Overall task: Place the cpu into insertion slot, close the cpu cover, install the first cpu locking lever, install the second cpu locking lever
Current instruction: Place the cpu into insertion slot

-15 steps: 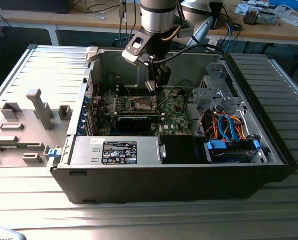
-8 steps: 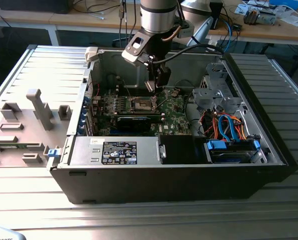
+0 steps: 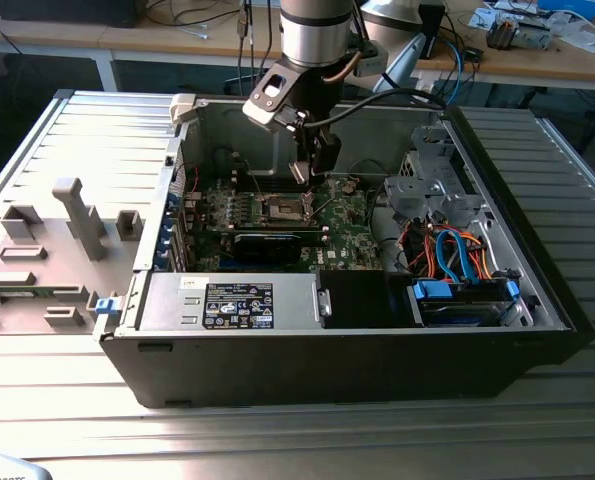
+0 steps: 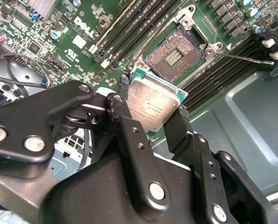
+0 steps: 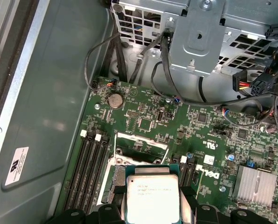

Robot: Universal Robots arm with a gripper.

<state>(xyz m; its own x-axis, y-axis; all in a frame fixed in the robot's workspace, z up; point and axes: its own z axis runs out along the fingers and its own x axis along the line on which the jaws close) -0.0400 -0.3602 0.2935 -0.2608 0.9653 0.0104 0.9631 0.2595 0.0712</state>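
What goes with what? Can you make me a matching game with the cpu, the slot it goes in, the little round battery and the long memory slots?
Things:
1. cpu
2. insertion slot
3. coin battery
4. memory slots

Descriptions:
A. round and silver
B. held by the gripper, above the board
C. open and empty, brownish-gold contacts showing
D. long, narrow and dark, side by side in a row

Right pairs: 1-B, 2-C, 3-A, 4-D
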